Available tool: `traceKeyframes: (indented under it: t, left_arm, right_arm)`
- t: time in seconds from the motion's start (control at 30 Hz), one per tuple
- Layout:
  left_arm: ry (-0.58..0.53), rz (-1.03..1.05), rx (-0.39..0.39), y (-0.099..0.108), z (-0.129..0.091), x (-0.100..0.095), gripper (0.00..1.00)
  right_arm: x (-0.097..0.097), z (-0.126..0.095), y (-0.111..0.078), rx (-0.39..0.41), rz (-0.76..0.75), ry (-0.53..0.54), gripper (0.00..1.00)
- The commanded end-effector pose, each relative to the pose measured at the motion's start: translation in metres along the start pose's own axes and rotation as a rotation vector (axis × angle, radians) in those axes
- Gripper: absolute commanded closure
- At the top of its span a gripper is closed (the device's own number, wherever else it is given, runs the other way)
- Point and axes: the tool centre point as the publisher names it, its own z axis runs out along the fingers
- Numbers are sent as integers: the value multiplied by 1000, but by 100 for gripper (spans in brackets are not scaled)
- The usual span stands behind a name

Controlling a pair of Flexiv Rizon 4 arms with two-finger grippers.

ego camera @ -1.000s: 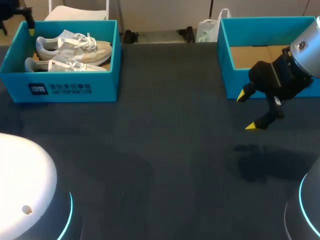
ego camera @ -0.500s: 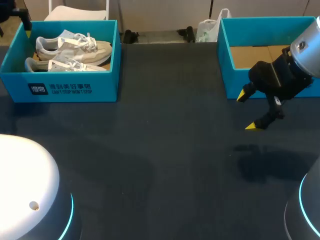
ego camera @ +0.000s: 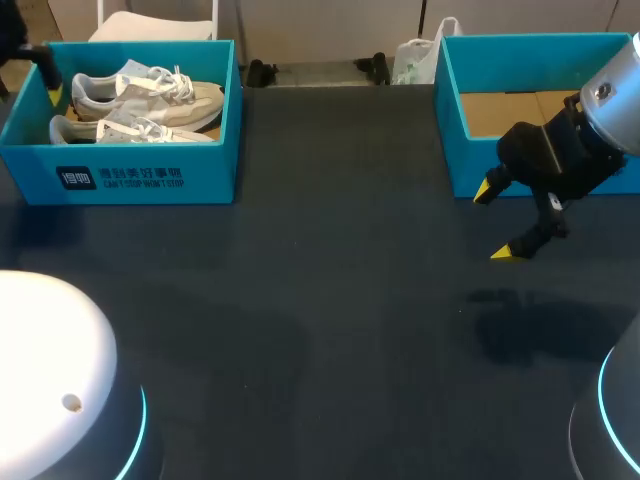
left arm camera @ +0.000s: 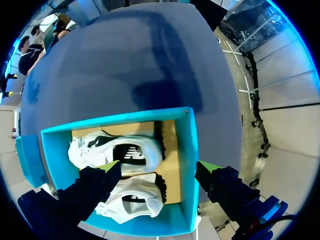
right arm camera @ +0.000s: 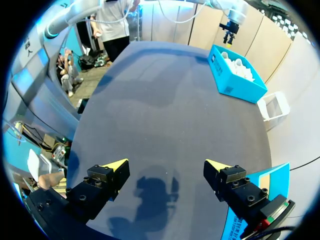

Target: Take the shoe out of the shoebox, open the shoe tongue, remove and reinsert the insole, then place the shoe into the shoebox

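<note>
Head view: the shoebox stands far left and holds two shoes. A second blue box, cut off, stands far right, with the right gripper spread beside it. Left wrist view: the left gripper hangs released above the shoes, one finger partly hiding them. Right wrist view: bare table lies beneath.

Dark print stands on the front wall of the shoebox in the head view: a small square mark, with two short lines of characters beside it. They are too small to make out letter for letter. In the left wrist view one shoe in that box bears a white "NB" mark inside.
</note>
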Motion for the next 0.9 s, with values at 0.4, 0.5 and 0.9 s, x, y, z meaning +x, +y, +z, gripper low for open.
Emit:
traceKeyframes:
  t: [0.4, 0.5, 0.9]
  left_arm:
    - [14, 31, -15, -7, 43, -12, 3]
    - [2, 30, -37, -3, 46, -12, 5]
    - [-10, 12, -65, 4, 69, -10, 6]
  right_arm:
    - [1, 1, 0, 3, 1, -2, 0]
    - [1, 1, 0, 3, 1, -2, 0]
    - [1, 1, 0, 3, 1, -2, 0]
